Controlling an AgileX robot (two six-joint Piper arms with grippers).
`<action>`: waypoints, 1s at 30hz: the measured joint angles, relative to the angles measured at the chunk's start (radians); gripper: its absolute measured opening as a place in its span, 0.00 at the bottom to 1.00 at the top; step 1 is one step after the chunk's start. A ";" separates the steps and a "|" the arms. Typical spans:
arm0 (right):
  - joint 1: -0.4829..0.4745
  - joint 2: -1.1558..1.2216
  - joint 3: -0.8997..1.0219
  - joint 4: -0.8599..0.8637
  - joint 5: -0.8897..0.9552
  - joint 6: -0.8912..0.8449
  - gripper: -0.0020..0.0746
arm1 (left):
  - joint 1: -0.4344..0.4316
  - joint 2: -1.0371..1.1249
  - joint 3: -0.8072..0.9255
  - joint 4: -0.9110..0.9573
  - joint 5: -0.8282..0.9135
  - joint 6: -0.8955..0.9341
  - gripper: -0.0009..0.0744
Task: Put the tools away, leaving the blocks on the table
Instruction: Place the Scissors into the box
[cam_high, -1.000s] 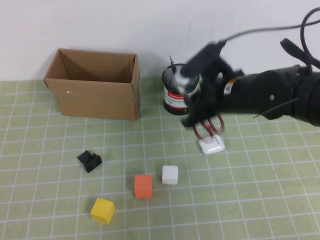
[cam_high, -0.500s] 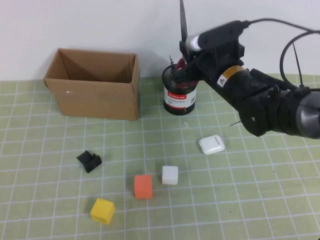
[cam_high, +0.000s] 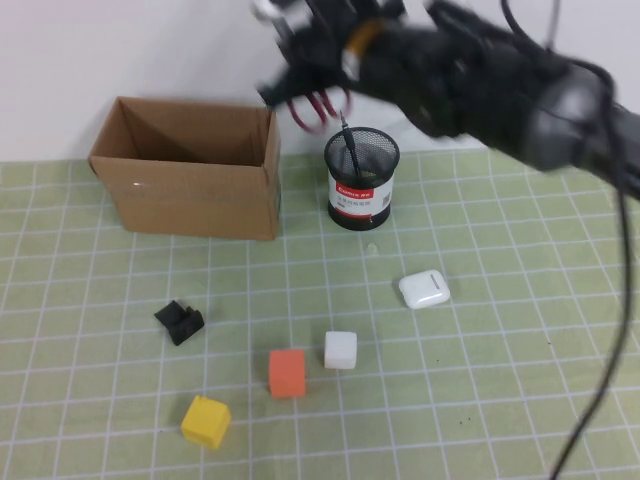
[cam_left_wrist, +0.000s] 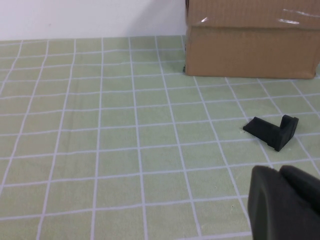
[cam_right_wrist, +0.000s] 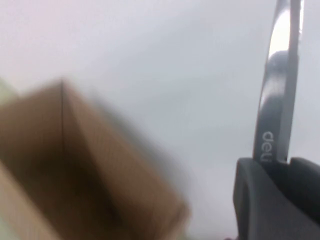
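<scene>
My right gripper (cam_high: 318, 50) is raised high, above the gap between the cardboard box (cam_high: 190, 180) and the black mesh cup (cam_high: 361, 180). It is shut on the scissors, whose red handles (cam_high: 310, 105) hang below it. In the right wrist view the fingers (cam_right_wrist: 260, 200) clamp the steel blade (cam_right_wrist: 280, 75). The thin black pen (cam_high: 349, 140) stands in the cup. The yellow block (cam_high: 205, 420), orange block (cam_high: 287, 372) and white block (cam_high: 340, 350) sit on the green grid mat (cam_high: 500, 400). My left gripper (cam_left_wrist: 280, 172) is shut and empty, low over the mat, outside the high view.
A small chunky black piece (cam_high: 180, 321) lies left of the blocks and shows in the left wrist view (cam_left_wrist: 272, 131). A white glossy case (cam_high: 424, 289) lies right of the middle. The open box also shows in the left wrist view (cam_left_wrist: 250, 45).
My right arm lifted the scissors from beside the white case, carried them up over the cup, then swung up and left toward the box.
</scene>
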 joint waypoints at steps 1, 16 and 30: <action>0.007 0.036 -0.066 0.037 0.008 -0.041 0.02 | 0.000 0.000 0.000 0.000 0.000 0.000 0.01; 0.060 0.413 -0.515 0.266 0.027 -0.366 0.02 | 0.000 0.000 0.000 0.000 0.000 0.000 0.01; 0.060 0.384 -0.515 0.216 0.165 -0.366 0.32 | 0.000 0.000 0.000 0.000 0.000 0.000 0.01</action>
